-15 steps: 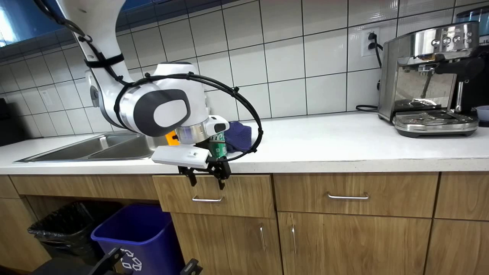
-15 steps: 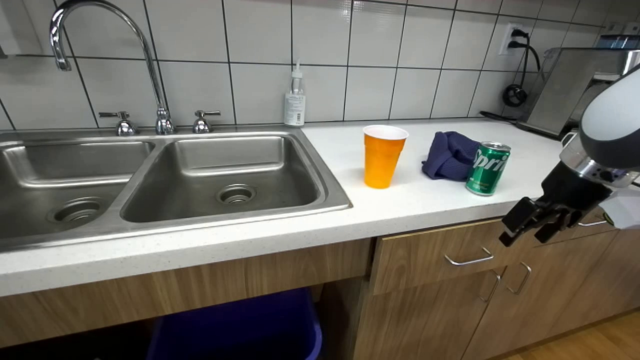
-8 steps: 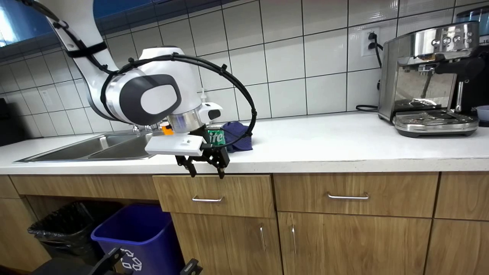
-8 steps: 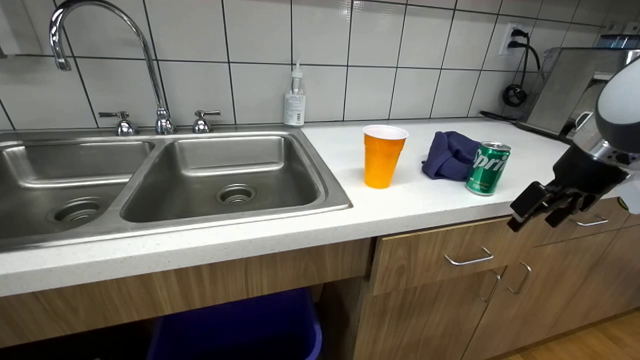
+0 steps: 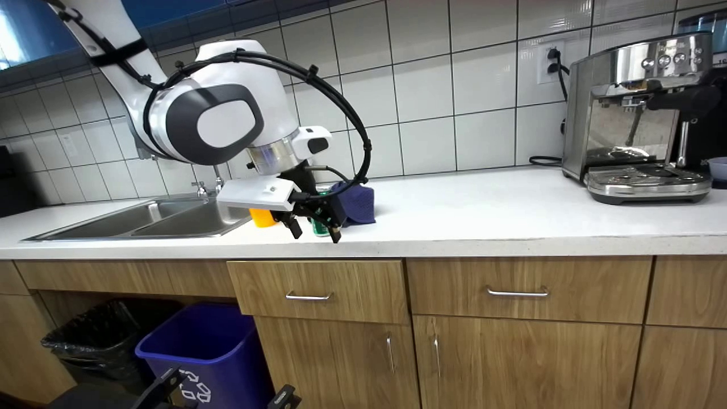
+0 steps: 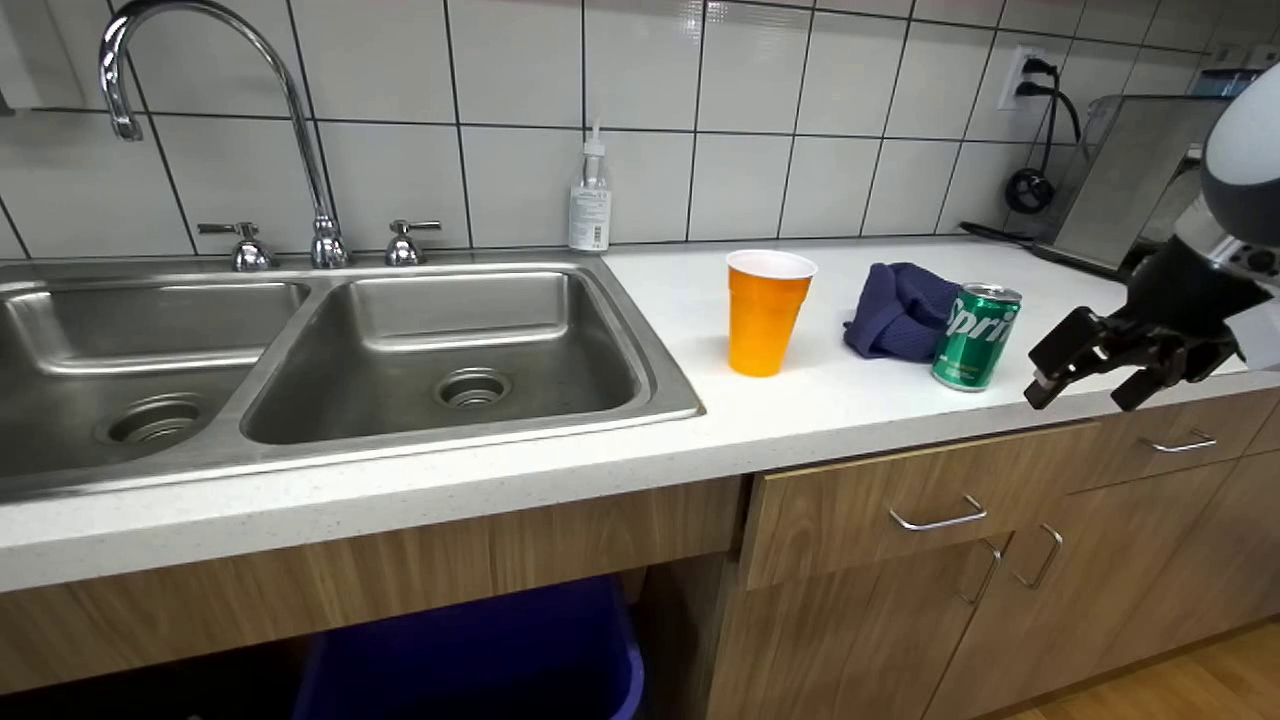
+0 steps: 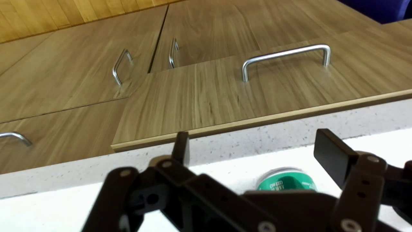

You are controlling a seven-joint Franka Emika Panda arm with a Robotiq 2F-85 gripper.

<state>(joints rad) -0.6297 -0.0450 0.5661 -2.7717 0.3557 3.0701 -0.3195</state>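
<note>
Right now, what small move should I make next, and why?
Probably raise the open, empty gripper a little: in both exterior views its fingertips look near the front edge of the white counter and lower than the top of the green can, so moving in level might bump either.

Kitchen: double sink (image 6: 272, 360), faucet (image 6: 301, 125), espresso machine (image 5: 630, 122), tiled wall (image 5: 426, 85).

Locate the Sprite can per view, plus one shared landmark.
In an exterior view: can, just left of centre, mostly hidden behind the open jaws.
In an exterior view: can, right of centre, unobstructed.
Wrist view: can, lower right, partly hidden.
Landmark: drawer handle nearest the can.
</note>
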